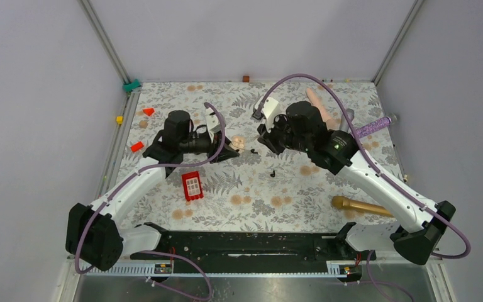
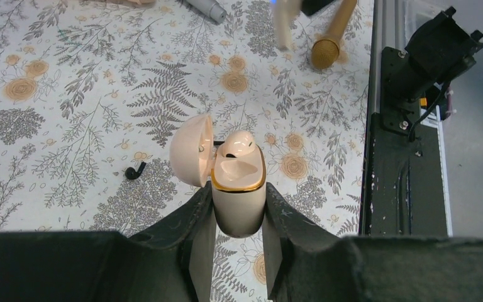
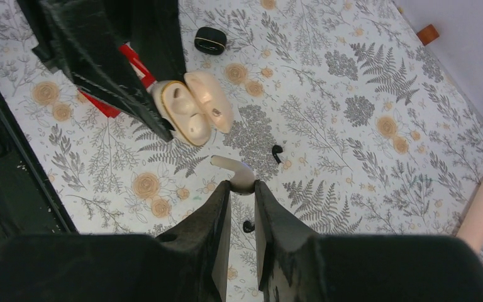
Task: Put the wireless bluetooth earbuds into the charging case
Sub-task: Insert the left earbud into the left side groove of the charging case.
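Left gripper (image 2: 239, 202) grips the open charging case (image 3: 185, 113) steady so the right gripper (image 3: 242, 189) can seat its pinched cream earbud (image 3: 234, 170).

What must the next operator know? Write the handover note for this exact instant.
Left tool: shut on the cream charging case, lid open.
Right tool: shut on a cream earbud, held just short of the case.
On the table: one black earbud near the case, and a second black earbud under the right tool.
Done: case open and gripped, one bud in hand.
Left: seat that bud. No black bud is in the case yet. One slot is already filled.
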Robot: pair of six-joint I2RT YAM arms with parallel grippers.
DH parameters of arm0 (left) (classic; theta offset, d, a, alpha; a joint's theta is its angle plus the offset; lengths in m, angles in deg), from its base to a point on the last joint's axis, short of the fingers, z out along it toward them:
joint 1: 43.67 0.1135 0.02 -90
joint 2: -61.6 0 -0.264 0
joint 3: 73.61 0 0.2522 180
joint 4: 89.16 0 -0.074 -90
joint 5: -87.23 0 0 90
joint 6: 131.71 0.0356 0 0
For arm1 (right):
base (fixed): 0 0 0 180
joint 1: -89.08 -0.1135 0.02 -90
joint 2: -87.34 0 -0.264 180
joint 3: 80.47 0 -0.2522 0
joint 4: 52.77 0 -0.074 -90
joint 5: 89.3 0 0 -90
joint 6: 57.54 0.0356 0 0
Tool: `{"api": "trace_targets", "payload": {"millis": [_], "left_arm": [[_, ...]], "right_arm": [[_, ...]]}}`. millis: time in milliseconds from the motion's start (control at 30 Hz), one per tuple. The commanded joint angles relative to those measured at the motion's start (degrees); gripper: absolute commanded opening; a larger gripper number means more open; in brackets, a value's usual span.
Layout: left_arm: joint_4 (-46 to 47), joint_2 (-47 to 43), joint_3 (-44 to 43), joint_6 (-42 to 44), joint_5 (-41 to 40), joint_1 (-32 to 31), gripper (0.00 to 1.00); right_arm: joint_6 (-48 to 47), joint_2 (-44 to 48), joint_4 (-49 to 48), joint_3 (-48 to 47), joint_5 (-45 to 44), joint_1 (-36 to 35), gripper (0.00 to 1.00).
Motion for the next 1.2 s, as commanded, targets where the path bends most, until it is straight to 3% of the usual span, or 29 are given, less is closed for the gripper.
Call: {"api": "trace_targets", "payload": {"millis": [0, 333, 700, 1167], "left_arm": [[7.6, -0.1, -0.4, -5.7, -0.4, -0.1, 0.00], [7.5, -0.1, 0.7, -4.8, 2.1, -1.1, 0.00], [3.8, 0.7, 0.4, 0.1, 0.5, -3.5, 0.00], [3.7, 0.7, 0.5, -0.1, -0.2, -3.9, 0.00]], "right_arm": [[1.0, -0.2, -3.4, -0.1, -1.9, -2.6, 0.14], [3.4, -3.4, -4.6, -0.7, -4.6, -5.2, 0.14], [3.8, -3.4, -4.5, -0.4, -2.5, -5.8, 0.14], [3.1, -5.8, -4.3, -0.5, -4.4, -8.4, 0.14]]}}
